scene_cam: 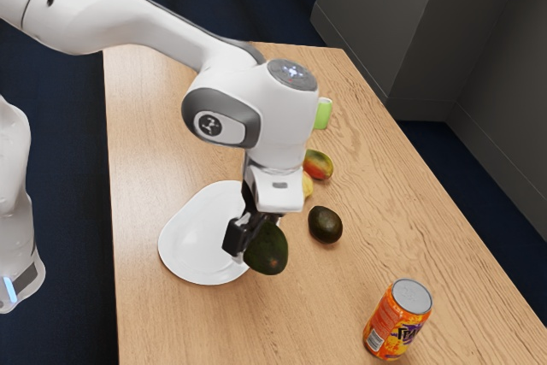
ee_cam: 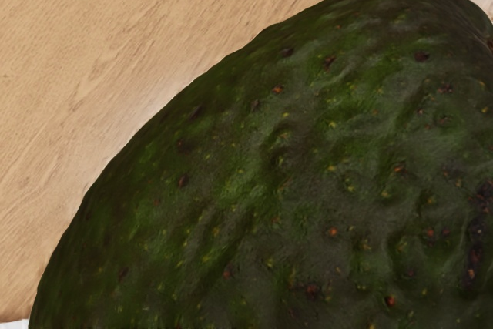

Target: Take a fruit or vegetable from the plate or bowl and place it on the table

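Observation:
The black gripper [scene_cam: 246, 235] is over the right-hand rim of the white plate [scene_cam: 201, 237] in the exterior view, shut on a dark green avocado [scene_cam: 267, 250]. One finger shows against the avocado's side; the far finger is hidden behind the fruit and hand. The avocado looks raised, overlapping the plate's edge and the bare wood beside it. In the wrist view the bumpy avocado [ee_cam: 293, 182] is very close below the hand, with wooden table [ee_cam: 85, 59] beyond it.
A second dark avocado [scene_cam: 326, 225] lies on the table [scene_cam: 162, 322], near a red-green mango [scene_cam: 319, 164] and a partly hidden yellow fruit [scene_cam: 308, 185]. A green object [scene_cam: 322, 114] stands farther back. An orange soda can [scene_cam: 397, 320] stands toward the exterior view's lower right.

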Controlling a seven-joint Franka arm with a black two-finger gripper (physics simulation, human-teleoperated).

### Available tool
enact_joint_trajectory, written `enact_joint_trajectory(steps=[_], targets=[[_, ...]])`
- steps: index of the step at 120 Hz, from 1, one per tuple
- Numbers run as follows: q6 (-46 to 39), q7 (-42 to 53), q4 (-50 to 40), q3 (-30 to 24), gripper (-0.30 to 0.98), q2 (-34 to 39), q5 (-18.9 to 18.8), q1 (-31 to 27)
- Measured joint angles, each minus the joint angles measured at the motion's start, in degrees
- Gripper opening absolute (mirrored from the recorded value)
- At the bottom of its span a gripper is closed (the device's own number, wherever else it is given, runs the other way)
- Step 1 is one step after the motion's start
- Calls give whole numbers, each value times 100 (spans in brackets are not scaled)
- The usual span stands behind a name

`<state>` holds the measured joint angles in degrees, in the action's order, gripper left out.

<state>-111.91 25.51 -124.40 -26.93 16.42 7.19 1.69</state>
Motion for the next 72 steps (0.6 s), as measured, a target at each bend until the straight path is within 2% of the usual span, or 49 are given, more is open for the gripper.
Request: enact_joint_trajectory(steps=[3,9,21,64,72], targets=[[-7,-4,4,-24,25,0,-11,-1],[-17,-8,9,-56,31,-7,-26,-6],[-20,8,36,-115,49,-64,-2,-13],[-10,76,55,-128,52,-113,45,-27],[-8,87,93,-131,57,-222,46,-20]])
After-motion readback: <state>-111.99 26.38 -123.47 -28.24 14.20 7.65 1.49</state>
